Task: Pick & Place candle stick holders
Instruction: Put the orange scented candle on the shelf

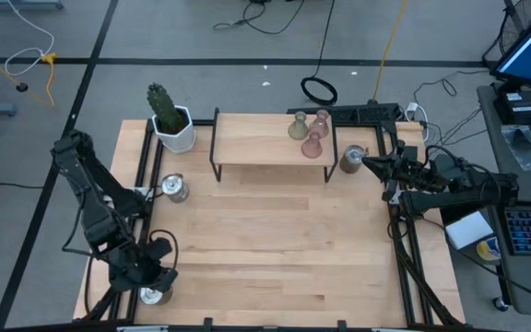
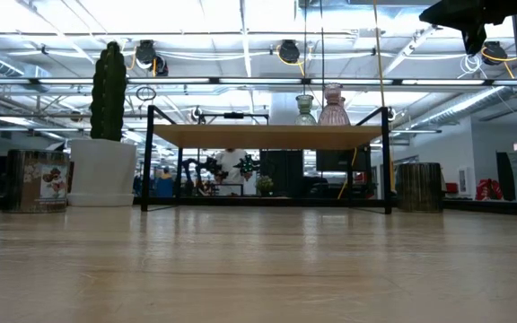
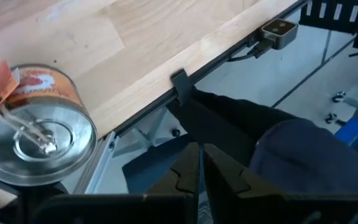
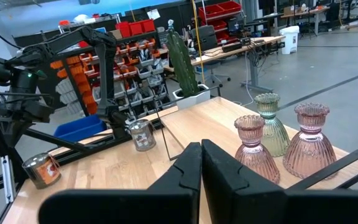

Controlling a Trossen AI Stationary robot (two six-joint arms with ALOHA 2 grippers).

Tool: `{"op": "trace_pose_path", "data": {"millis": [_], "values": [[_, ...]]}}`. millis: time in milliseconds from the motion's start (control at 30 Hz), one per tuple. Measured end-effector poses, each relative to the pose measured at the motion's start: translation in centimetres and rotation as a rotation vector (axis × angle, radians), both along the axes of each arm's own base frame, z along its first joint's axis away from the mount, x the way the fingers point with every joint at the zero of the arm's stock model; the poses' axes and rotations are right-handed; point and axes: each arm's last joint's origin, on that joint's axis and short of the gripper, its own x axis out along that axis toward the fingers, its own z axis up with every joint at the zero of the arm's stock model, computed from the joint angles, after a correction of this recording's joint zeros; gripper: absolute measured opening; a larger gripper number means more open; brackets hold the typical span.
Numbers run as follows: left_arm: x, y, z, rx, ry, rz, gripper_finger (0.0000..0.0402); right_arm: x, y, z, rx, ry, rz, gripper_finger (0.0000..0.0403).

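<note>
The wooden table (image 1: pixel 275 249) carries a low black-legged shelf (image 1: pixel 247 148) along its far edge. The left arm (image 1: pixel 86 184) runs down the table's left edge, and its gripper (image 1: pixel 155 274) sits at the near left corner with the fingers (image 3: pixel 185 177) pressed together on nothing. The right arm (image 1: pixel 468 189) reaches in over the right edge; its gripper (image 1: pixel 369 162) hangs by the far right corner, just off the shelf's right end, fingers (image 4: pixel 185 171) likewise closed and empty. A white pot with a cactus (image 1: pixel 170 118) stands at the far left corner beside the shelf. On the shelf's right end three vase-shaped holders cluster close together: the olive-green holder (image 1: pixel 298 127) at the left, one pink holder (image 1: pixel 322 121) towards the far edge, the other pink holder (image 1: pixel 312 145) nearer the shelf's front edge. Three silver cans stand on the table itself: one can (image 1: pixel 351 160) at the far right corner just beside the right gripper, a second can (image 1: pixel 173 189) by the left edge near the shelf's left legs, a third can (image 1: pixel 153 295) at the near left corner just beside the left gripper.
</note>
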Motion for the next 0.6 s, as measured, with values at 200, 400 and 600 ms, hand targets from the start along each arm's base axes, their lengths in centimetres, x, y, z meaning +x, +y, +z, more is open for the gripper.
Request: {"op": "trace_pose_path", "data": {"millis": [200, 400, 600], "values": [[0.1, -0.6, -0.7, -0.035, 0.106, -0.013, 0.0021, 0.0, 0.0, 0.0, 0.0, 0.0, 0.0, 0.0004], [0.0, -2.7, -2.8, -0.071, 0.351, -0.063, 0.0021, 0.0, 0.0, 0.0, 0.0, 0.0, 0.0, 0.0004], [-0.1, -3.9, -4.0, -0.055, 0.404, -0.031, 0.0021, 0.0, 0.0, 0.0, 0.0, 0.0, 0.0, 0.0004]]}}
